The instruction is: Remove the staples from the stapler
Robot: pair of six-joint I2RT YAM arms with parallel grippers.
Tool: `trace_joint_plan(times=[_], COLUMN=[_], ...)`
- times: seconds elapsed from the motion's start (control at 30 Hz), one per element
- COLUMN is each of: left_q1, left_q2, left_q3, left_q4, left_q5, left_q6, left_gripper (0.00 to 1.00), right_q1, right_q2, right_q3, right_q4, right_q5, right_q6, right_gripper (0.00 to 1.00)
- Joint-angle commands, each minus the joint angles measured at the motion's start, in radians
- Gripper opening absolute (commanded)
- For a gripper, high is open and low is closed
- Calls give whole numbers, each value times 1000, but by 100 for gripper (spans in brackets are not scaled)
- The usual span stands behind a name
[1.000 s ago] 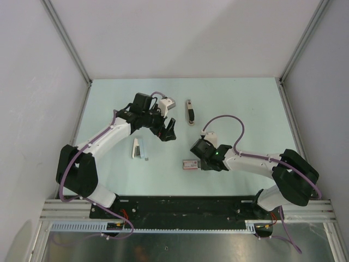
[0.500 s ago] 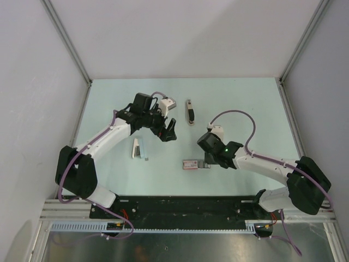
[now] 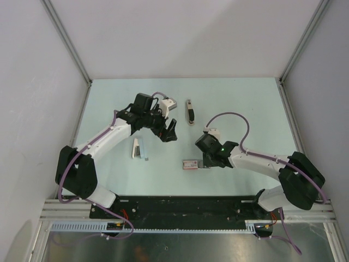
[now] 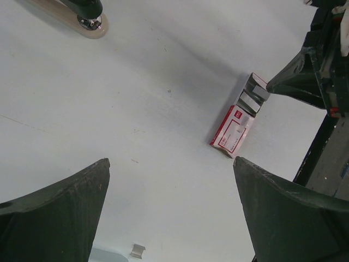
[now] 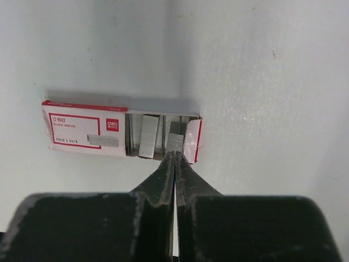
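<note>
The stapler (image 3: 190,112), a slim dark bar on a beige base, lies at the back centre of the table; its end shows in the left wrist view (image 4: 87,16). A tiny grey strip of staples (image 3: 146,158) lies on the table at the front left, and it also shows in the left wrist view (image 4: 137,251). My left gripper (image 3: 170,131) is open and empty above the table, left of the stapler (image 4: 170,160). My right gripper (image 3: 206,164) is shut, its tips (image 5: 175,155) at the open end of the pink-and-white box (image 5: 87,135).
The pink-and-white box (image 3: 191,164) lies at the front centre with its end flap open and several staple blocks (image 5: 148,135) inside. A white and grey object (image 3: 137,148) lies beside the loose staples. Metal frame posts and grey walls bound the table.
The right arm's elbow and cable rose and swung right, then came back. Its gripper has just shut at the box's open end. The left arm, stapler and box have not moved.
</note>
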Motion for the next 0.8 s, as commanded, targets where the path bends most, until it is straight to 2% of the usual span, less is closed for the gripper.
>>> trace_joint_plan(times=[0.0, 0.77], left_q1=[-9, -9], left_q2=[-21, -35], left_q3=[30, 20], left_q4=[7, 7], left_q5=[23, 20], left_q6=[47, 53], left_gripper=[99, 100], right_q1=[-3, -31], right_q2=[20, 80], right_q3=[31, 75], right_q4=[14, -58], right_q5=[-32, -104], right_q6=[-18, -44], right_gripper=[0, 0])
